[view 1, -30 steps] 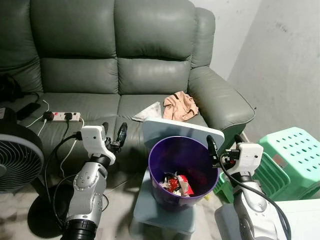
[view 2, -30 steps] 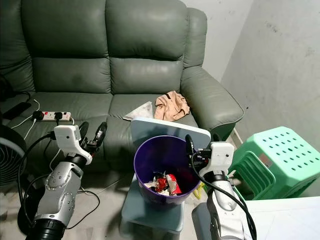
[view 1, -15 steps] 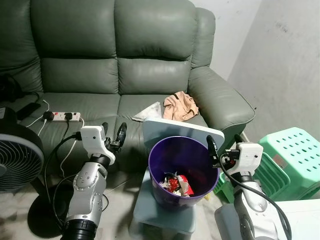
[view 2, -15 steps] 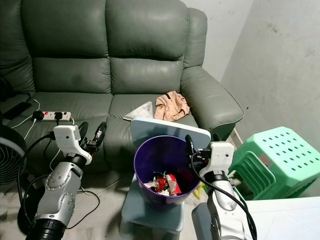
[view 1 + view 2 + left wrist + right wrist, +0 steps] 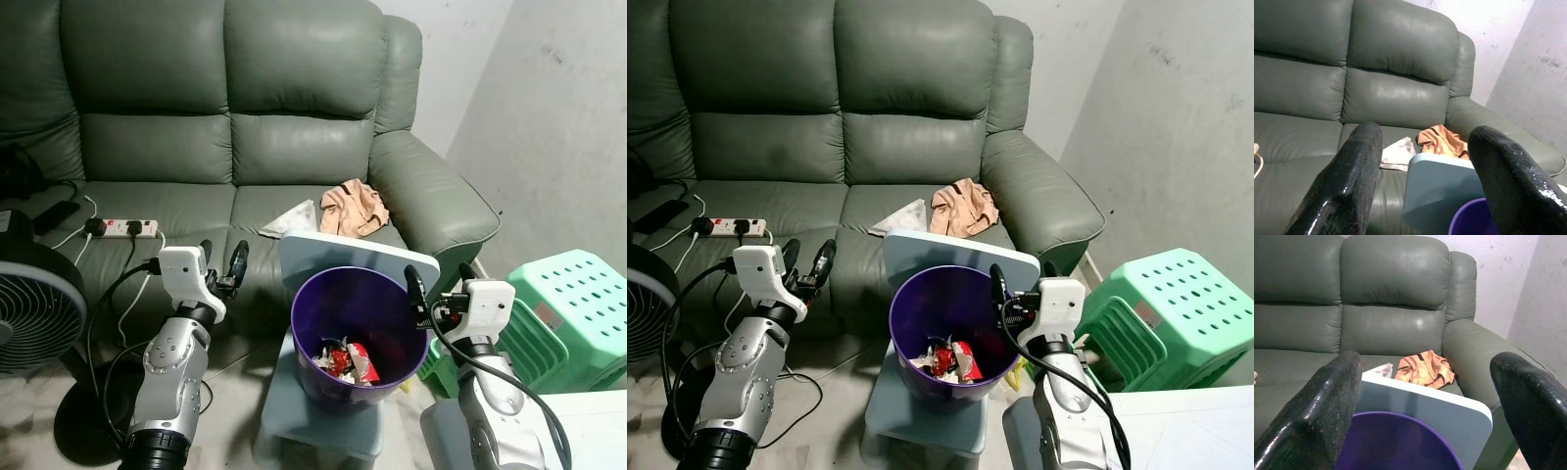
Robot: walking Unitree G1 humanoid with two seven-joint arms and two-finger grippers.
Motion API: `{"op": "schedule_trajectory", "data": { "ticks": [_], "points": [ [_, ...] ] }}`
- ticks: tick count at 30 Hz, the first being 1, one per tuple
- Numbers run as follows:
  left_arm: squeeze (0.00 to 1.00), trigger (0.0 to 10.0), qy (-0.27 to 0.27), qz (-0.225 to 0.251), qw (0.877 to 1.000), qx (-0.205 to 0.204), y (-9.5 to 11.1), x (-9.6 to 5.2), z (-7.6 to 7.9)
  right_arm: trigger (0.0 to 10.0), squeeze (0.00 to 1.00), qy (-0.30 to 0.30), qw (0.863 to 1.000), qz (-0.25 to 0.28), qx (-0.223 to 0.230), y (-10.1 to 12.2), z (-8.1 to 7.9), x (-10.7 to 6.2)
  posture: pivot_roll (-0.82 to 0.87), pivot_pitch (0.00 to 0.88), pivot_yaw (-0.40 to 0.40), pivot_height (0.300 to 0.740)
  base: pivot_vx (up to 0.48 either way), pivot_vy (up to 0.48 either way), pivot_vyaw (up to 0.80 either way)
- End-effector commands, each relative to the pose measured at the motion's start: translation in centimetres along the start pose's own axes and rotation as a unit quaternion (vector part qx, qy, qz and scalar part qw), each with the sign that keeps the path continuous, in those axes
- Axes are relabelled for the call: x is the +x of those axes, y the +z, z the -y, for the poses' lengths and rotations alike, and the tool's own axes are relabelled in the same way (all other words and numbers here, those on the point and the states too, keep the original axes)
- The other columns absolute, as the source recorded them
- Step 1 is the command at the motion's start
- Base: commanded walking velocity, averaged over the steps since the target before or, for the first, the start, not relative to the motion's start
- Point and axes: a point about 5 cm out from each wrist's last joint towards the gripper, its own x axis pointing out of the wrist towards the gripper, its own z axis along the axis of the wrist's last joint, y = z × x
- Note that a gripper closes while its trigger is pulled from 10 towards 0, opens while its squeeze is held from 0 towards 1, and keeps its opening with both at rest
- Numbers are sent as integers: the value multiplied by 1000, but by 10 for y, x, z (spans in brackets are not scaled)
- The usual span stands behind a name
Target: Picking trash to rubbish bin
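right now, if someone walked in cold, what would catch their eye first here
Probably the purple bin right in front of the robot, standing on a pale blue stool with red and white wrappers lying at its bottom. Next would be the orange cloth crumpled on the green sofa seat behind it. The left hand and right hand hover open on either side of the bin, holding nothing.

A grey-green leather sofa (image 5: 235,117) fills the back, with a white power strip (image 5: 129,228) plugged with black cables on its left seat. A fan (image 5: 34,308) stands at left, a green plastic stool (image 5: 578,294) at right
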Motion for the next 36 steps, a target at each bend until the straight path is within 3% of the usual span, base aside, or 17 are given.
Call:
{"op": "schedule_trajectory", "data": {
  "ticks": [1, 36],
  "points": [
    [0, 10000, -5, -2, 1000, 5, 0, 2, 4, 10000, 0, -2, 1000, 3, -4, 3, 3, 1, -16, 0, -79, 740, 0, 0, 0],
    [0, 10000, 4, -5, 1000, -2, 3, 5, 0, 10000, 0, -11, 1000, 2, 0, 3, 4, 1, -15, 0, -78, 740, 0, 0, 0]
  ]
}}
